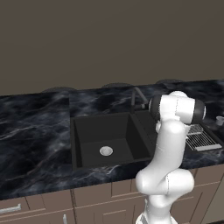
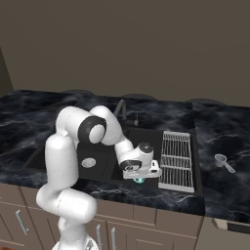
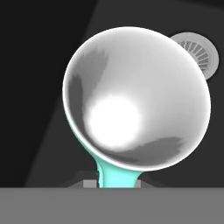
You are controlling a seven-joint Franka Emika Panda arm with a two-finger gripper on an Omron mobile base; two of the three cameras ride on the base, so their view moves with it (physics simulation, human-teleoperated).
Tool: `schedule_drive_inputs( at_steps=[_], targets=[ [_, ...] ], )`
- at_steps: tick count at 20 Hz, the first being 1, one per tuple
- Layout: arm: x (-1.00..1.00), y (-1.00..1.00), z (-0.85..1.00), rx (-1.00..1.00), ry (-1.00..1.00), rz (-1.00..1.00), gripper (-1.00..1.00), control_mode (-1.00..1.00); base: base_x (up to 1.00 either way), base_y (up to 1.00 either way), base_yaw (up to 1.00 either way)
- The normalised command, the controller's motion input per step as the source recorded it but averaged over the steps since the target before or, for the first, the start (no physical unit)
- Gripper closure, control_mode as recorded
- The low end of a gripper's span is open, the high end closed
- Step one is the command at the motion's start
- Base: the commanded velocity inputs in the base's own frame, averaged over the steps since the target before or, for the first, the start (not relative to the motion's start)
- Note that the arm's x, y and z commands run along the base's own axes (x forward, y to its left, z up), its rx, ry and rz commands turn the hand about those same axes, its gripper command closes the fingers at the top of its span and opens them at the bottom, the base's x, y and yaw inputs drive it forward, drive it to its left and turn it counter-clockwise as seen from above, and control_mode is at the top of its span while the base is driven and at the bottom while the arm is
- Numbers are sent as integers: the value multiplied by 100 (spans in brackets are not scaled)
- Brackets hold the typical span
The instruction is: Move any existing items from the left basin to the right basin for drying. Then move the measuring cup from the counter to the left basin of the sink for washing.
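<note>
The gripper (image 2: 140, 178), closed narrowly on the teal mug (image 3: 136, 98) by its handle, carries it low over the right basin (image 2: 146, 141); a silver drain (image 3: 197, 52) lies just beyond. First step underway; next, lowering and releasing. The measuring cup (image 2: 222, 161) waits on the counter (image 2: 224, 190), well to the side.

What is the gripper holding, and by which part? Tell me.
The teal mug, gripped by its handle, over the right basin.

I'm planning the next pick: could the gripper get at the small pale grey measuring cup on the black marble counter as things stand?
Probably not yet. The gripper is shut on the teal mug with the white inside, low at the sink. The pale grey measuring cup stands unobstructed on the counter beyond the wire rack.
</note>
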Motion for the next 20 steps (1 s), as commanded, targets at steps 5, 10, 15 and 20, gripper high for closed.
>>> schedule_drive_inputs(
  at_steps=[5, 10, 15, 20],
  targets=[
    [2, 0, -9, 1, 0, 0, 100, -100, 0, 0, 0],
    [2, 0, -4, 0, 1, 0, -100, -100, 0, 0, 0],
    [0, 0, 2, 0, 0, 0, -100, -100, 0, 0, 0],
    [0, 0, 16, 0, 0, 0, -100, -100, 0, 0, 0]
  ],
)
